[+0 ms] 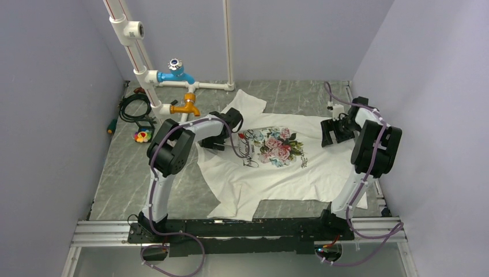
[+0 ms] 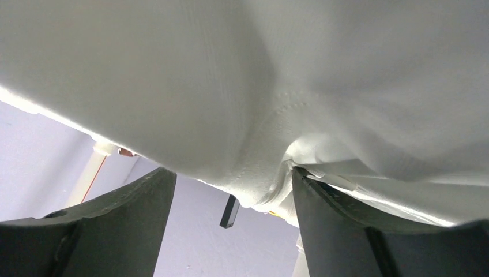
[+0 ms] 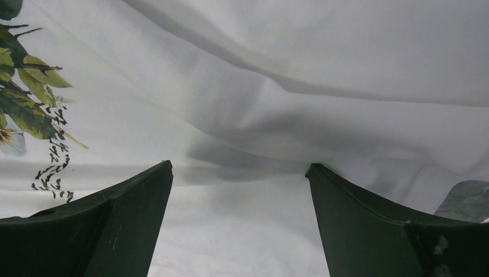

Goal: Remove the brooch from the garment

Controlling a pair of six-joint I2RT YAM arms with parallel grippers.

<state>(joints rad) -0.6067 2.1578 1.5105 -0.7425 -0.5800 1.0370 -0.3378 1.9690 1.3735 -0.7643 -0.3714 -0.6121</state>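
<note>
Garment (image 1: 277, 173): white, wrinkled, soft cloth

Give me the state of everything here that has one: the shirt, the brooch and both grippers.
Shirt: spread print-up on the table, wrinkled, near hem folded over.
Brooch: on the shirt, at the left end of the print.
Left gripper: open, a fold of the shirt bulging between its fingers.
Right gripper: open over plain white cloth, holding nothing.
</note>
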